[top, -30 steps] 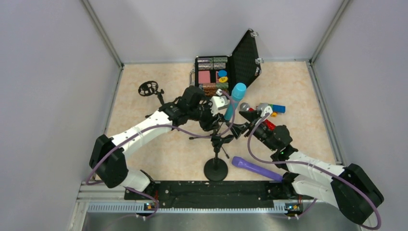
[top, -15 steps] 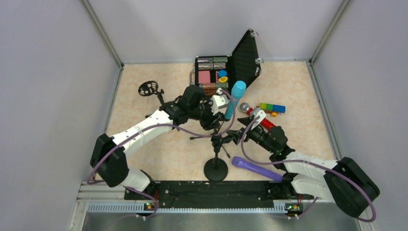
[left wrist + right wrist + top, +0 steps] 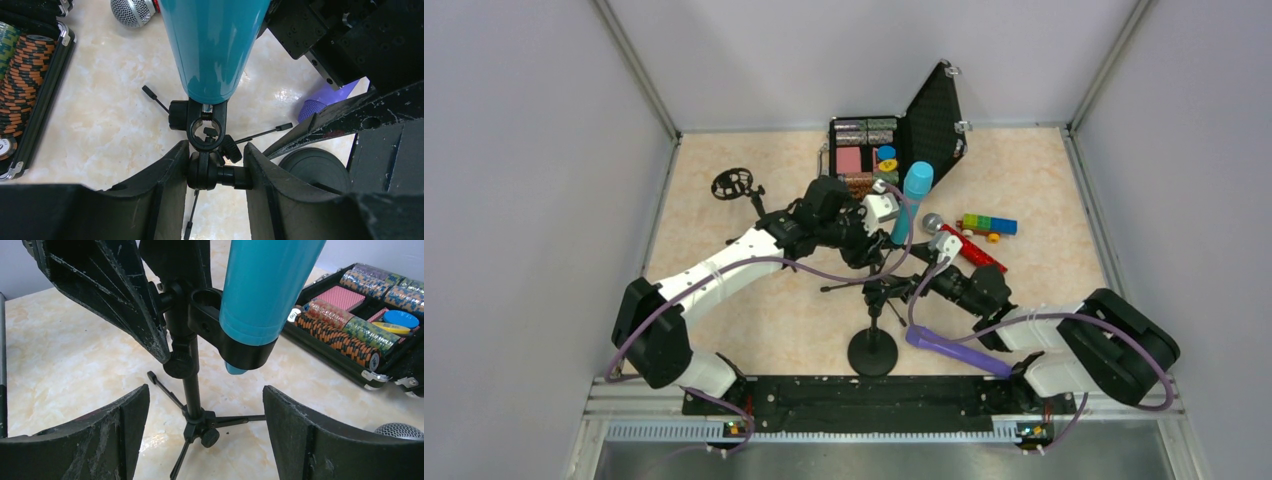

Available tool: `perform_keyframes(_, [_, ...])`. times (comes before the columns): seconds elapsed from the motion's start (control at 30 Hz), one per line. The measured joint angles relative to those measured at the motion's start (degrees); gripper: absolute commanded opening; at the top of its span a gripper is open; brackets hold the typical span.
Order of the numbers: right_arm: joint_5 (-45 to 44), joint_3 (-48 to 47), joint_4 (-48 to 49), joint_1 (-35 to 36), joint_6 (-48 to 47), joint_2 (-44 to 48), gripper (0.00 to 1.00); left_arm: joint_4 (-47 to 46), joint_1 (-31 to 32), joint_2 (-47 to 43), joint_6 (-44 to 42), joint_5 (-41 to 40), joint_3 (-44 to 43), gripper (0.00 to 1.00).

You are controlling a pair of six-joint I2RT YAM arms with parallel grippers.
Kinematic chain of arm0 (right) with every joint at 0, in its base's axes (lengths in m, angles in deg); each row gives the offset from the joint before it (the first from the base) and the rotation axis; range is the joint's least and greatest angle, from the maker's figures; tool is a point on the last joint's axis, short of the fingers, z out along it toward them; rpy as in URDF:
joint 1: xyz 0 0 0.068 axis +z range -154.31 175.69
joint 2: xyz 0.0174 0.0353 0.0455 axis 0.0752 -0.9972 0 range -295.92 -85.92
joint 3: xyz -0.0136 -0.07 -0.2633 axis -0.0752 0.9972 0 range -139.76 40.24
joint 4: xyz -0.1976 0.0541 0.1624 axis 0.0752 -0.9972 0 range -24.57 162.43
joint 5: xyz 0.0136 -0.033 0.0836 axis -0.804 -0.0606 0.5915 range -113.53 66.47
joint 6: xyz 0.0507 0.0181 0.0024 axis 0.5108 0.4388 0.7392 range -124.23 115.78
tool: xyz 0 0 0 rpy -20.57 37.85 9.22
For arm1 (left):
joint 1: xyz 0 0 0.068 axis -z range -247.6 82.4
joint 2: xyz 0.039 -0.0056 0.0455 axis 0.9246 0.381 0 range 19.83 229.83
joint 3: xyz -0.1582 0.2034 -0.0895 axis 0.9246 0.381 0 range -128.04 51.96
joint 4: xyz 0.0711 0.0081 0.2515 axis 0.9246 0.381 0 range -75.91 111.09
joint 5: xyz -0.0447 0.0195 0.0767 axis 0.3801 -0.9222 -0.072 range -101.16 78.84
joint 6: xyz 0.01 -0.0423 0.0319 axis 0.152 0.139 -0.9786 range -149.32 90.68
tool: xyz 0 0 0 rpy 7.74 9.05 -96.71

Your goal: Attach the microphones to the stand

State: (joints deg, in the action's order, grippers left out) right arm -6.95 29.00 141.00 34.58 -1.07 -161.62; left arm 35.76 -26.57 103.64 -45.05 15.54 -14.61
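Left jaws pinch the stand [image 3: 204, 172] at its swivel; right jaws gape wide, empty. The blue microphone [image 3: 912, 205] sits in the clip [image 3: 245, 354]. I'd brace the stand and seat it gently.

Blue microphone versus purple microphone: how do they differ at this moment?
The blue microphone stands near upright, head up; the purple microphone lies flat on the table. The blue one sits in the clip of the stand; the purple one is attached to nothing. Both are single-coloured stick microphones.
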Motion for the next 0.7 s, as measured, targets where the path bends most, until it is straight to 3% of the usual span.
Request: perform_keyframes(0.7, [1.86,-0.09,11.58,0.11,-1.42,-8.61,0.68,-1.6,1.36,-3.3,2.82,-2.34,0.02,0.0])
